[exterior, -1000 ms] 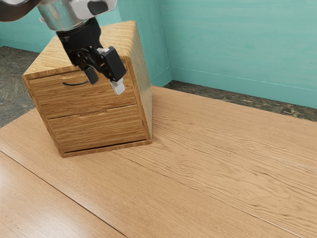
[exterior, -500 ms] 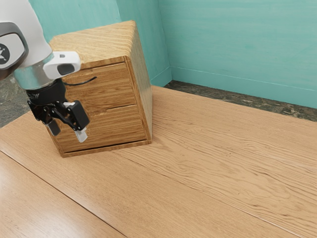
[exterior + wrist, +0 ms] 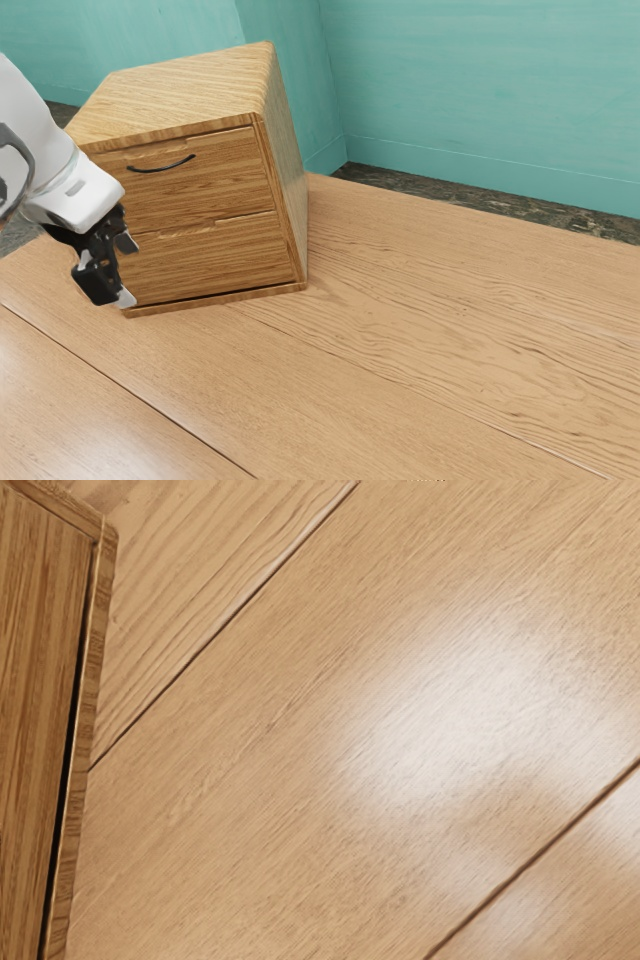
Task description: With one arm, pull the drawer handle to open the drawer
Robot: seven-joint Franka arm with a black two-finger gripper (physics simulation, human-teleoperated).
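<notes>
A wooden cabinet (image 3: pixel 215 95) stands on the table at the exterior view's upper left, with two drawer fronts flush with its face. The upper drawer (image 3: pixel 200 185) carries a thin black curved handle (image 3: pixel 160 164). The lower drawer (image 3: pixel 215 258) has no handle that I can see. My black gripper (image 3: pixel 124 270) hangs low by the cabinet's lower left corner, below and to the left of the handle, open and holding nothing. In the wrist view the cabinet's base edge (image 3: pixel 45 730) lies beside bare tabletop.
The wooden table (image 3: pixel 420 340) stretches wide toward the exterior view's right and front. Teal walls (image 3: pixel 480 80) and a dark floor strip (image 3: pixel 500 200) lie behind it. My white arm (image 3: pixel 45 170) comes in at the left edge.
My hand has dropped from in front of the upper drawer down and to the exterior view's left, uncovering the handle. The cabinet and drawers have not moved.
</notes>
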